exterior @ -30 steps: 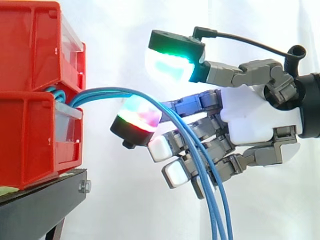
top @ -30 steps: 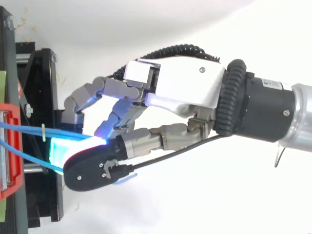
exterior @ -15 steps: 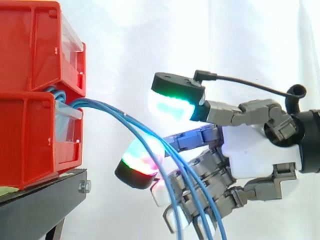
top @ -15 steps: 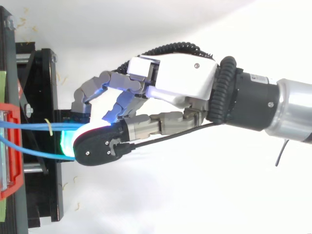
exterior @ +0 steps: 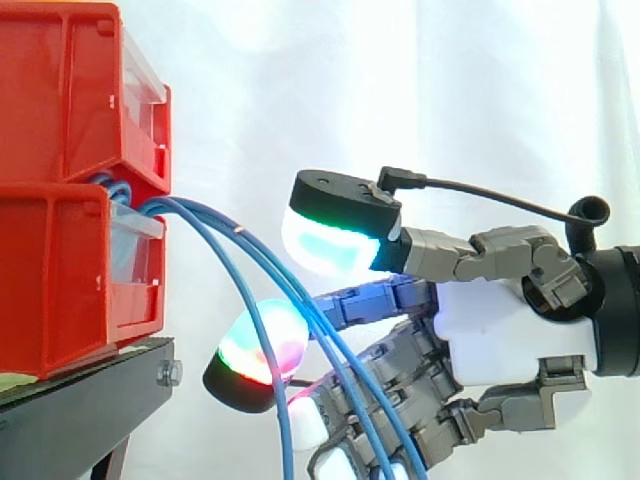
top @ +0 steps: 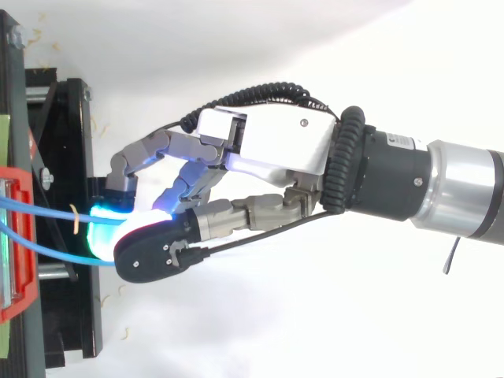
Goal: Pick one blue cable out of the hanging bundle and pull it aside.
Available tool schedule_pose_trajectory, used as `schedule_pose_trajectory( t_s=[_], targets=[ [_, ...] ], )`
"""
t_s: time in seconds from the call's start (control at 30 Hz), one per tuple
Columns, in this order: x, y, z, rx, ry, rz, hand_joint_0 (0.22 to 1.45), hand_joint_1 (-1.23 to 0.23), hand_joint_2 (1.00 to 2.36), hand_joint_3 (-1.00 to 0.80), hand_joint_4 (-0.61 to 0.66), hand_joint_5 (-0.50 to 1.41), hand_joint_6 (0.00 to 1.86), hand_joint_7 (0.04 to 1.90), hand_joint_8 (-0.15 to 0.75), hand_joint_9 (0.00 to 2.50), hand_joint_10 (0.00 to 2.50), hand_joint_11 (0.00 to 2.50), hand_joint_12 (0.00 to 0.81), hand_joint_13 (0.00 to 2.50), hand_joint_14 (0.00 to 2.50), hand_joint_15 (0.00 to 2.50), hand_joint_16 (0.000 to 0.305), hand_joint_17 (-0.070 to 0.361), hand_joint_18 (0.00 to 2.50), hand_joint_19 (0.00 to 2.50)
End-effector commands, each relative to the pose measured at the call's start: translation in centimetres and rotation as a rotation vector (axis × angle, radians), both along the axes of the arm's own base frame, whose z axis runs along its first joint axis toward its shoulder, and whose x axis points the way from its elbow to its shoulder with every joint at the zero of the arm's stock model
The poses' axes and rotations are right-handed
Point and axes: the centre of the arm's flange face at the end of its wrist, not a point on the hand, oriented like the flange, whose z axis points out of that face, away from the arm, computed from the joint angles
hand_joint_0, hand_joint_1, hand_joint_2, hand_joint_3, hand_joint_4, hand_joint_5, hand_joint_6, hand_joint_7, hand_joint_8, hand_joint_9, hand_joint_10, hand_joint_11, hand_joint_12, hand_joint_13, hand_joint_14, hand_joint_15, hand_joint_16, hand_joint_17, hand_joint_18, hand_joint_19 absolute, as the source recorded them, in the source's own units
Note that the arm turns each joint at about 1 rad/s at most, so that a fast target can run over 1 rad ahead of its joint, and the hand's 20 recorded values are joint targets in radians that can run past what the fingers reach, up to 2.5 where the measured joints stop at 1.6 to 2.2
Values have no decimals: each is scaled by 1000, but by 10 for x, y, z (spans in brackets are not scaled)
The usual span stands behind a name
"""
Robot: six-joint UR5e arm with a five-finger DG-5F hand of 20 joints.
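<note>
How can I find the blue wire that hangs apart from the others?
Start at the stacked red bins on the left, where blue cables come out between them. Most slant down across the hand; the lone cable drops straighter, closest to the bins.

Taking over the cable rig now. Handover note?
Robot hand: in among the hanging bundle; the views do not settle whether it has a grip.
The blue cables leave the gap between the stacked red bins and arc down past the hand. On the bin side, one cable hangs slightly apart from the rest.
Done: the hand is at the bundle.
Left: confirm it holds a single cable, then pull that cable aside.
</note>
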Motion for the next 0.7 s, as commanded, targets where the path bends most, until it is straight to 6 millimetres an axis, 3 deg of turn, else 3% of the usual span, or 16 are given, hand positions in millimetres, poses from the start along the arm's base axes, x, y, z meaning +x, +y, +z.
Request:
schedule_pose_trajectory(
  t_s=[0.0, 0.2, 0.4, 0.53, 0.6, 0.67],
  targets=[
    [1, 0, 0, -1, -3, 2, 526, -554, 1005, -416, 67, -82, 747, 937, 260, 984, 10, 255, 389, 934, 21, 497, 59, 133, 802, 804],
    [6, 3, 26, -4, 13, 13, 565, -624, 1011, -316, 61, -108, 835, 909, 258, 982, 11, 269, 379, 933, 20, 500, 57, 128, 803, 803],
    [4, 2, 31, -8, 53, 12, 577, -674, 1014, -188, 74, -113, 889, 828, 288, 1003, 10, 284, 414, 977, 18, 480, 65, 145, 877, 761],
    [3, 2, 32, -8, 59, 12, 591, -782, 1010, -80, 75, -123, 925, 777, 301, 987, 10, 297, 427, 988, 20, 480, 69, 154, 917, 742],
    [3, 2, 32, -6, 58, 12, 594, -791, 1010, -82, 81, -125, 929, 761, 298, 984, 10, 297, 425, 986, 18, 488, 69, 154, 914, 744],
    [3, 2, 35, -4, 57, 12, 552, -767, 1012, -282, 92, -132, 927, 751, 265, 961, 14, 315, 395, 952, 21, 518, 61, 137, 844, 790]
  ],
)
